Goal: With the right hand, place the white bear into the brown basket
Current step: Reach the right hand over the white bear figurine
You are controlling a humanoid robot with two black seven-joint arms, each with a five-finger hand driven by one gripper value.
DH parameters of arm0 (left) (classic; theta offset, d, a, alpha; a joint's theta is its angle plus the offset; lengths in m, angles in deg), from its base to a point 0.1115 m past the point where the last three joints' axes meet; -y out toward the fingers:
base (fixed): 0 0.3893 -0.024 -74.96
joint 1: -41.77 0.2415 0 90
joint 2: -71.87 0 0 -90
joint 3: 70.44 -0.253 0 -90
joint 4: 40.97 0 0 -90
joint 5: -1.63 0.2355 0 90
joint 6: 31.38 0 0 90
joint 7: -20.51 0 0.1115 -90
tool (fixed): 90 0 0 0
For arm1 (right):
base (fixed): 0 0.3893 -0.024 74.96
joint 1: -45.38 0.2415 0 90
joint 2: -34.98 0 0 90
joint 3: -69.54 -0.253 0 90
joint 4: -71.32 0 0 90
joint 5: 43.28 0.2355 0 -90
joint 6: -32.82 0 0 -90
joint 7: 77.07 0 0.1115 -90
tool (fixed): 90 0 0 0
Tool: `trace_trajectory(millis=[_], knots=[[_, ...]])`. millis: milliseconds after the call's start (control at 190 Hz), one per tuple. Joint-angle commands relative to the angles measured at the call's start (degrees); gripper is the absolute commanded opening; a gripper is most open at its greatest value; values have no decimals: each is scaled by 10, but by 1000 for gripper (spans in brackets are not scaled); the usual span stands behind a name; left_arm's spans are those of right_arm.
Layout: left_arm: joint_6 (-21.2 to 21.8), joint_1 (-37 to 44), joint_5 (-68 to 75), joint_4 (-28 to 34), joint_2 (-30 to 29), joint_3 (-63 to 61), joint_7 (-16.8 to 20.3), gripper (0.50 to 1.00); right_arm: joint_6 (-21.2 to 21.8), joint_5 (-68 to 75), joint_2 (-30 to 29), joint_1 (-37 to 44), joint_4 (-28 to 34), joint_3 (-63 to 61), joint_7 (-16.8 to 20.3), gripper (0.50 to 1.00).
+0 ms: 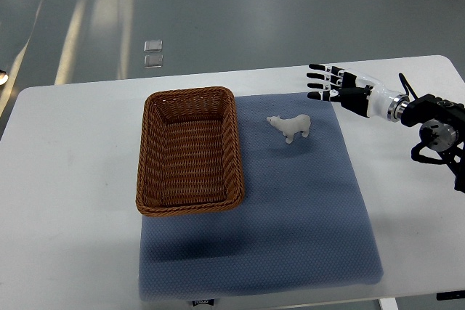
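— Where's your white bear (290,127) right now?

— You'll find it a little right of the frame's centre, standing on the blue mat (305,230), head pointing left toward the basket. Nothing is touching it.

— And the brown basket (189,152)?

— Left of the bear, close by but not touching it. It's a rectangular wicker basket, sitting almost entirely on the mat, with its left rim at the mat's left edge. You can see its woven floor, with nothing in it.

— What's your right hand (338,86) doing?

— It comes in from the right edge, in the upper right of the frame. Your fingers (320,76) are stretched out straight and spread, pointing left, holding nothing. The hand is up and to the right of the bear, apart from it, near the mat's top right corner.

— Anything else you should note?

— Beyond the desk, in the upper part of the frame, is grey floor (240,12) with two small clear squares (152,53) lying on it.
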Motion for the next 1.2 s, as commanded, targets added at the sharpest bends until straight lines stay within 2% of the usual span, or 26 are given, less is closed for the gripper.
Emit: trace_trajectory(millis=[0, 216, 438, 691, 818, 960, 1193], knots=[[0, 0, 0, 0, 0, 1, 0, 1000, 1, -61, 7, 7, 1, 1, -23, 932], [-1, 0, 0, 0, 0, 0, 0, 1000, 1, -159, 17, 16, 32, 2, -28, 932], [0, 0, 0, 0, 0, 0, 0, 1000, -8, -301, 26, 36, 93, 1, -39, 932], [0, 0, 0, 0, 0, 0, 0, 1000, -15, -404, 18, 56, 98, 22, -39, 930], [-1, 0, 0, 0, 0, 1, 0, 1000, -55, -427, 17, 73, 98, 85, -52, 930], [0, 0, 0, 0, 0, 0, 0, 1000, -80, -429, 16, 96, 98, 149, -57, 928], [0, 0, 0, 0, 0, 0, 0, 1000, -97, -438, 14, 98, 96, 165, -58, 926]])
